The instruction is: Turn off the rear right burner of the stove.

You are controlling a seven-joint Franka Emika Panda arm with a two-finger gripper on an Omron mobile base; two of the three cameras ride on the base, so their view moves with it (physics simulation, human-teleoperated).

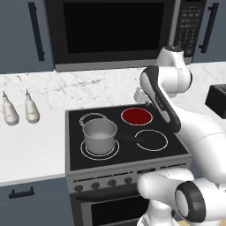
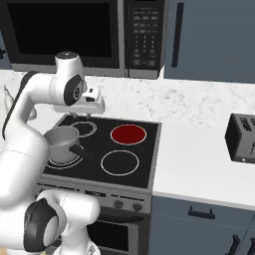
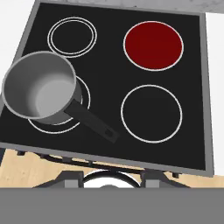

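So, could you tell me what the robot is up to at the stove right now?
The arm is raised above the stove, its end effector hanging high over the front edge of the cooktop and holding nothing; whether it is open or shut cannot be told. The rear right burner glows solid red, so it is on. A grey saucepan sits on the front left ring, handle pointing toward the middle. The knobs on the front panel are untouched, well below the end effector.
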